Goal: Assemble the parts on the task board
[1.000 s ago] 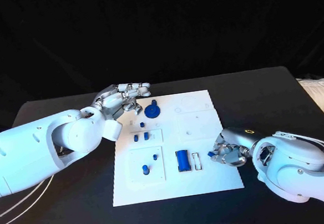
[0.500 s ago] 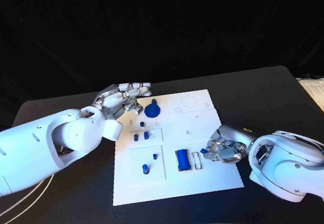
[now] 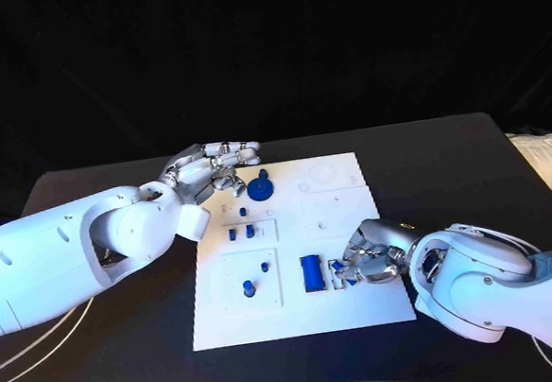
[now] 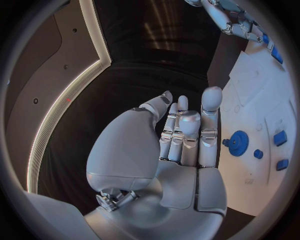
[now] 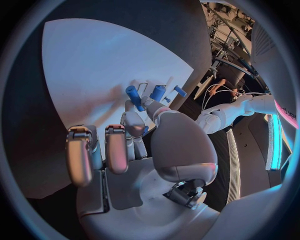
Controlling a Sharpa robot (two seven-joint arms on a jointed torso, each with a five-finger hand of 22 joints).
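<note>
the right hand [image 3: 368, 260] sits at about four o'clock on the task board [image 3: 360, 309], and appears to pinch a small blue part [image 5: 133, 97] between its fingertips, with the other fingers curled in; the grip itself is partly hidden, so this is a judgement. just beside it, toward nine o'clock, a long blue block [image 3: 311, 272] lies next to a thin white slot outline. the step in hand looks like seating the pinched part near that slot; doing it well would mean keeping the piece flat, lining it up over its seat before lowering, and pressing straight down rather than sliding, so the neighbouring block is not nudged. the left hand [image 3: 213, 169] hovers at the board's eleven o'clock corner, its fingers loosely curled and apart, holding nothing, near a round blue gear [image 3: 261, 190]. the board is a flat white plate with faint recessed outlines; small blue pegs [image 3: 238, 234] stand near its centre-left and two more blue pieces [image 3: 249, 288] lie toward seven o'clock.
</note>
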